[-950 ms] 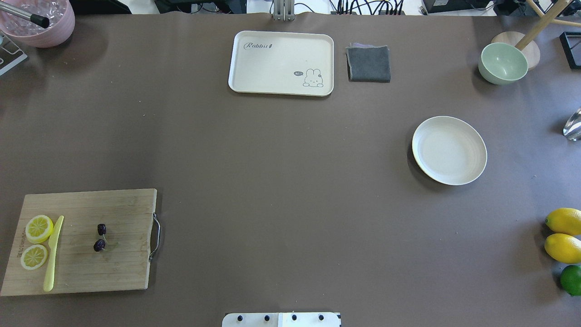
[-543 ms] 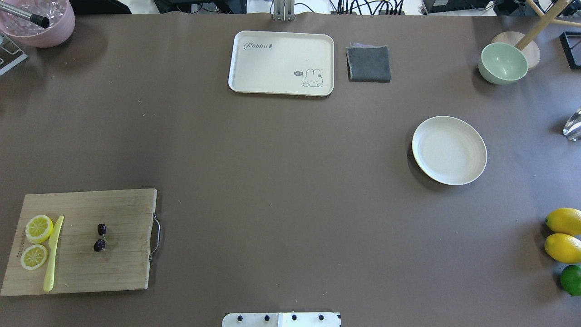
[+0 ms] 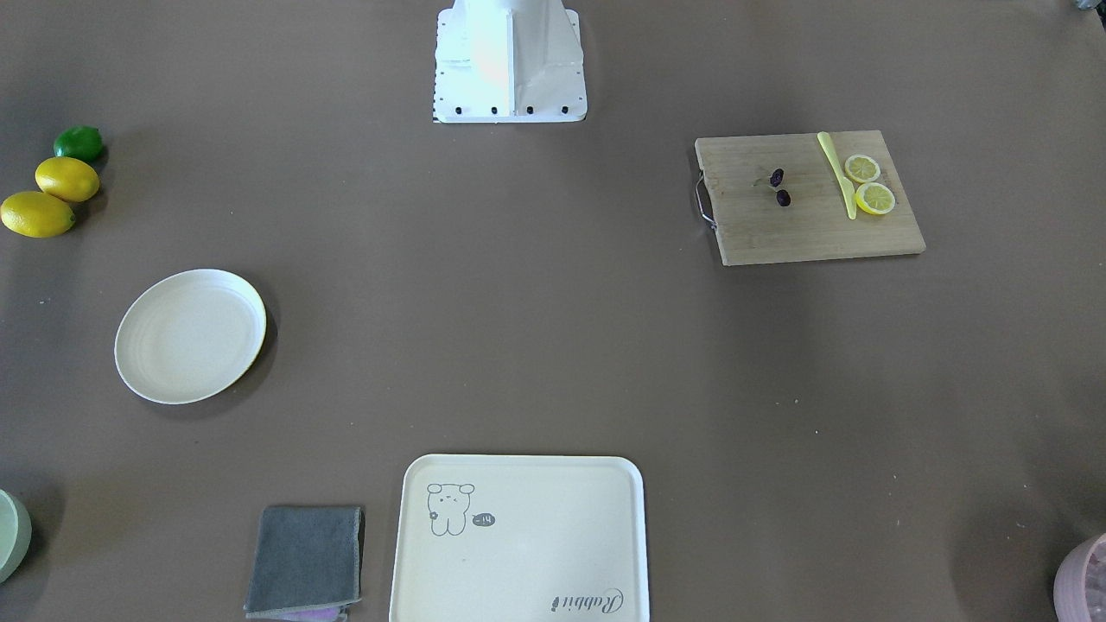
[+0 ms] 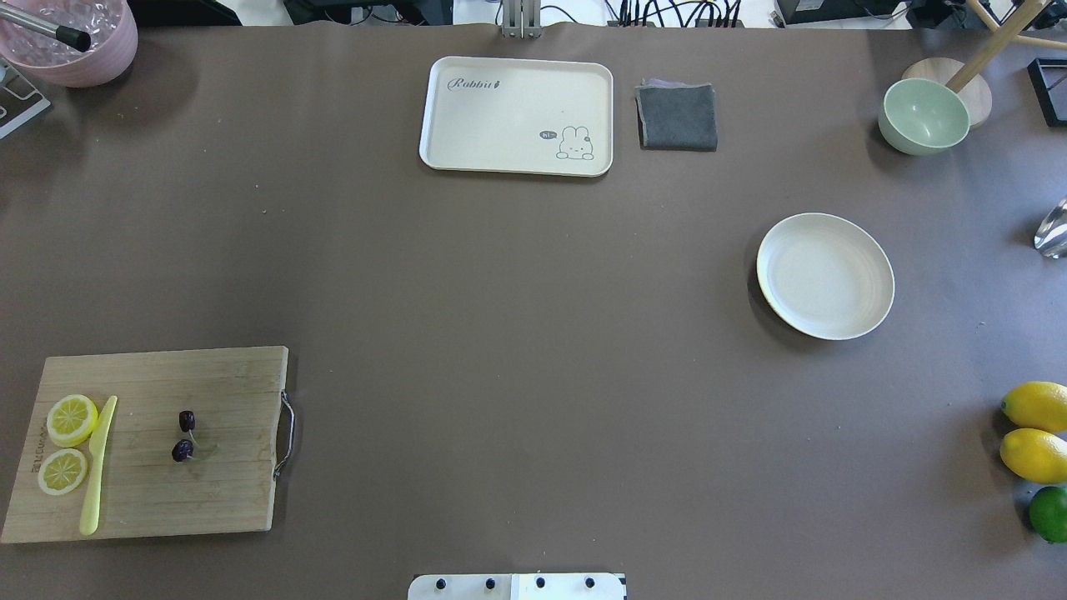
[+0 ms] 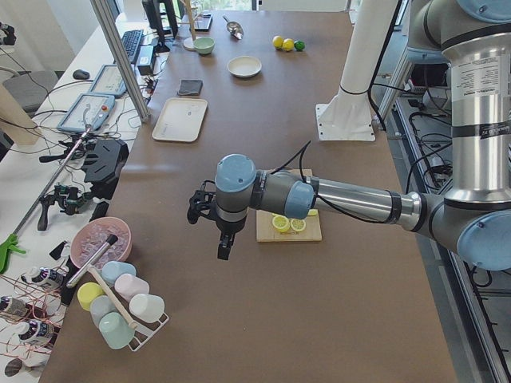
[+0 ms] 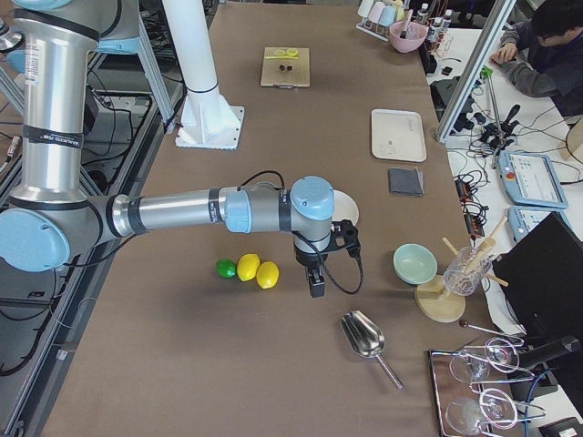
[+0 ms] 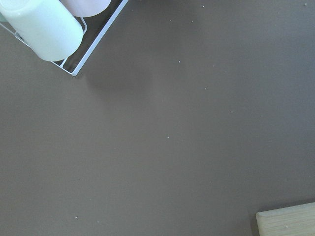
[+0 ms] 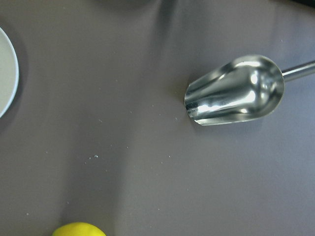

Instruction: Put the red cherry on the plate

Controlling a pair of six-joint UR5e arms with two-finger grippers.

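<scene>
The red cherry (image 4: 182,451) (image 3: 783,198), two dark fruits on one stem, lies on the wooden cutting board (image 4: 217,500) at the near left. The cream plate (image 4: 825,276) (image 3: 190,336) sits bare at the right, and its rim (image 8: 5,73) shows in the right wrist view. My left gripper (image 5: 225,249) hangs above the table beyond the board's left end, away from the cherry. My right gripper (image 6: 316,282) hovers beside the lemons, near the plate (image 6: 346,211). Each gripper appears only in a side view, so I cannot tell whether it is open or shut.
Two lemon slices (image 4: 71,419) and a yellow knife (image 4: 96,467) share the board. A rabbit tray (image 4: 517,115) and grey cloth (image 4: 677,117) lie at the back. Green bowl (image 4: 924,116), metal scoop (image 8: 236,91), lemons (image 4: 1035,454), a lime (image 4: 1049,513) and a cup rack (image 7: 44,29) stand at the sides.
</scene>
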